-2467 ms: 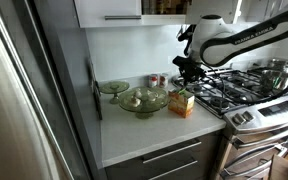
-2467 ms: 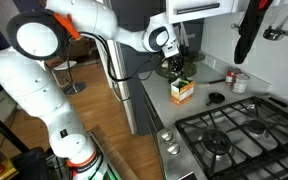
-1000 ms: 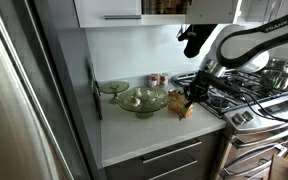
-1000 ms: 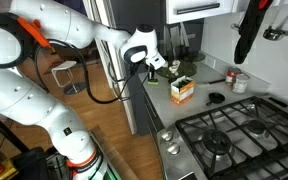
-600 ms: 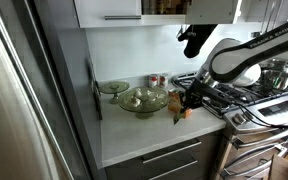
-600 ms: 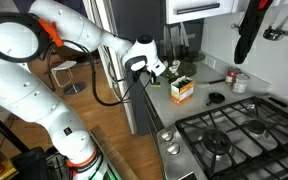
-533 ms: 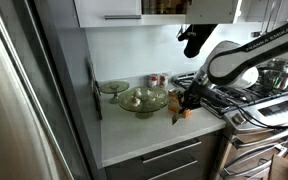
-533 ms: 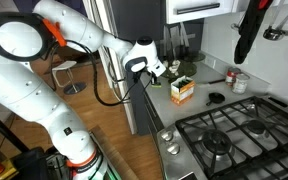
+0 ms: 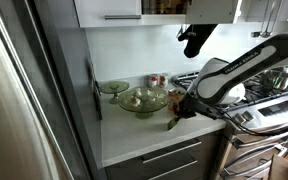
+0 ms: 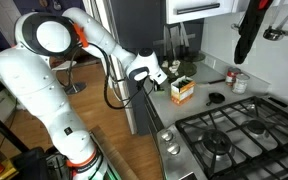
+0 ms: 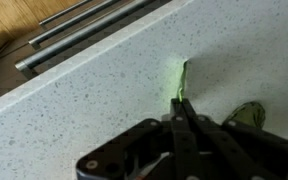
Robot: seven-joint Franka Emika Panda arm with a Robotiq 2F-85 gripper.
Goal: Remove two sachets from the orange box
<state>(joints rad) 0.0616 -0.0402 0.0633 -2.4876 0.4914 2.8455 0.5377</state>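
In the wrist view my gripper (image 11: 181, 108) is shut on a thin green sachet (image 11: 182, 78), seen edge-on and sticking out past the fingertips just above the speckled white counter (image 11: 94, 100). In both exterior views the gripper (image 9: 172, 118) (image 10: 154, 78) is low over the counter near its front edge, a little in front of the orange box (image 10: 182, 90). The arm partly hides the box in an exterior view (image 9: 185, 104). I can see other sachets in the box.
A large green glass cake stand and a smaller one stand behind on the counter. A gas stove (image 10: 234, 140) lies beside the box, and a small can (image 10: 240, 82) stands near the wall. Drawer handles (image 11: 94, 25) run below the counter's edge.
My gripper has moved from over the orange box down and forward toward the counter's front edge, staying shut.
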